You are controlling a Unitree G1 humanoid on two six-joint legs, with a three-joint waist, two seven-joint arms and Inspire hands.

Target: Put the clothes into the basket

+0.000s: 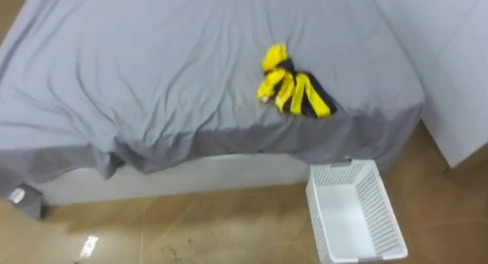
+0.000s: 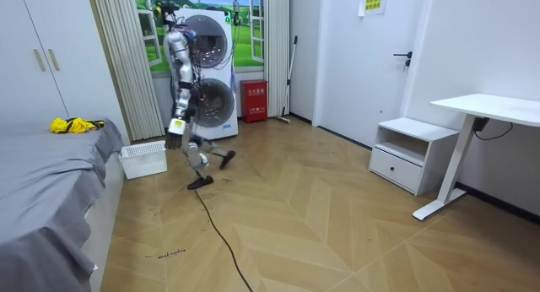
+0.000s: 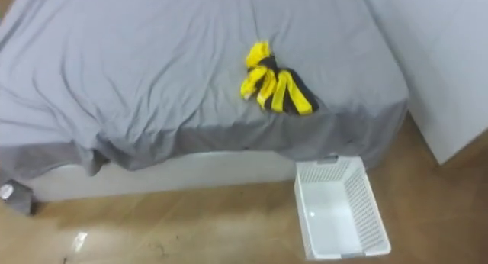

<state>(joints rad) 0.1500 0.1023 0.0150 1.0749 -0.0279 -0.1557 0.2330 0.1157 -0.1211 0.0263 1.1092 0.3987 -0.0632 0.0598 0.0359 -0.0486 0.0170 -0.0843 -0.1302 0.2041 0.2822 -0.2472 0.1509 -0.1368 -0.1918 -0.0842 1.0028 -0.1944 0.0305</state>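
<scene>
A yellow and black garment [image 1: 293,87] lies bunched on the grey bed [image 1: 152,66], close to its near right corner; the room view shows the garment [image 2: 74,124] at the bed's far end. A white mesh basket [image 1: 385,210] stands empty on the wood floor just below that corner, beside the bed. In the room view I stand mid-step a little past the basket [image 2: 143,159], in front of a washing machine, facing the bed. My left hand [image 2: 175,130] hangs at my side beside the basket, away from the garment.
A white panel [image 1: 457,81] rises to the right of the bed and basket. Behind me are the washing machine [image 2: 211,73] and a red box [image 2: 255,100]. A nightstand [image 2: 405,153] and white desk [image 2: 489,110] stand across the open wood floor.
</scene>
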